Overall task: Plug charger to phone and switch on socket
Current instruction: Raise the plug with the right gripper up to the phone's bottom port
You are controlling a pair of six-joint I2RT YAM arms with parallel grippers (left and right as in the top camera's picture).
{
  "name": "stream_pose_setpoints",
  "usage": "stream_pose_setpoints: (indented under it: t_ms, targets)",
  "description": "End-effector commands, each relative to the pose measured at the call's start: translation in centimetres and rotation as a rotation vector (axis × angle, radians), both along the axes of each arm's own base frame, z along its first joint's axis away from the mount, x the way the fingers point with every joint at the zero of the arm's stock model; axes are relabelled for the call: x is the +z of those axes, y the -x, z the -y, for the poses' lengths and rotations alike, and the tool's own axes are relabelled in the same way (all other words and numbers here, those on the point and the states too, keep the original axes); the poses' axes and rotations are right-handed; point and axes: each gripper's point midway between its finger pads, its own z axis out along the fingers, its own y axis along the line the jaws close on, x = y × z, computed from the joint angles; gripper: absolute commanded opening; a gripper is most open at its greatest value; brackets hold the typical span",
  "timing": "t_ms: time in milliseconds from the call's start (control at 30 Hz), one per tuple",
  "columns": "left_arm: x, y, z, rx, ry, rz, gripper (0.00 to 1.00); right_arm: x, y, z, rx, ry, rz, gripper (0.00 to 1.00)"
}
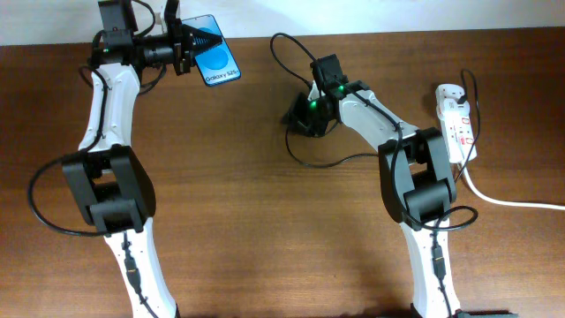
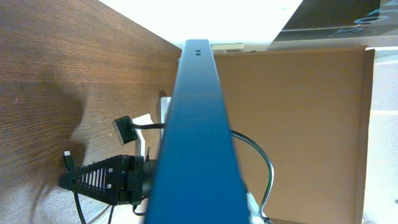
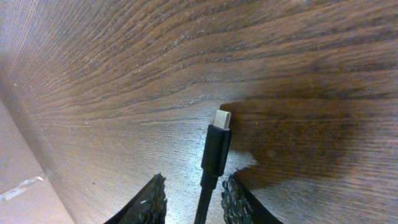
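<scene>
Blue phone (image 1: 221, 64) pinched in left gripper (image 1: 197, 41); right gripper (image 3: 194, 185) spread astride the charger (image 3: 214, 149) plug

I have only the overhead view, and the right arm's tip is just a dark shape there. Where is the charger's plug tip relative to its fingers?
Observer: In the right wrist view the charger runs between the right fingers, and its plug tip sticks out beyond them, over the table.
Operator: Do the fingers press on it?
Observer: Not on both sides; bare wood shows between the charger and one finger.
Operator: Is the phone's port visible anywhere?
Observer: No. The left wrist view shows the phone edge-on, only its thin blue side, with two small dots near the far end.
</scene>
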Motion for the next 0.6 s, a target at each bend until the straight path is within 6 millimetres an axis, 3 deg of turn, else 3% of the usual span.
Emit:
stream_pose_setpoints:
  t_ms: [0,67,100,167,233,267,300,367,500,567]
  targets:
    - [0.8,0.2,0.2,-0.017,0.002,0.037,0.00,-0.8,-0.3,0.1,-0.008,0.022,0.002,0.29]
    - [0.9,0.3,0.2,-0.018,0.003,0.037,0.00,-0.8,-0.4,0.1,-0.007,0.018,0.001,0.17]
    - [0.9,0.3,0.2,-0.020,0.005,0.037,0.00,-0.7,-0.3,0.1,0.010,0.012,0.007,0.04]
    - [0.9,0.4,0.2,-0.024,0.009,0.037,0.00,1.1,-0.1,-1.1,0.159,-0.078,0.099,0.04]
    - [1.2,0.6,0.4,-0.042,0.023,0.039,0.00,5.0,1.3,-1.5,0.330,-0.158,0.204,0.04]
    - [1.3,0.7,0.5,-0.049,0.028,0.040,0.00,8.3,2.7,-1.9,0.445,-0.228,0.283,0.04]
    - [1.5,1.1,1.0,-0.072,0.043,0.043,0.00,11.6,4.4,-1.8,0.546,-0.261,0.363,0.04]
    - [2.4,2.2,1.9,-0.148,0.083,0.092,0.00,18.3,9.5,-0.3,0.725,-0.242,0.488,0.04]
    - [3.2,3.4,3.4,-0.227,0.129,0.110,0.00,25.7,15.0,1.4,0.805,-0.211,0.598,0.04]
    - [3.3,3.6,3.8,-0.241,0.135,0.110,0.00,27.3,17.2,2.6,0.803,-0.157,0.614,0.04]
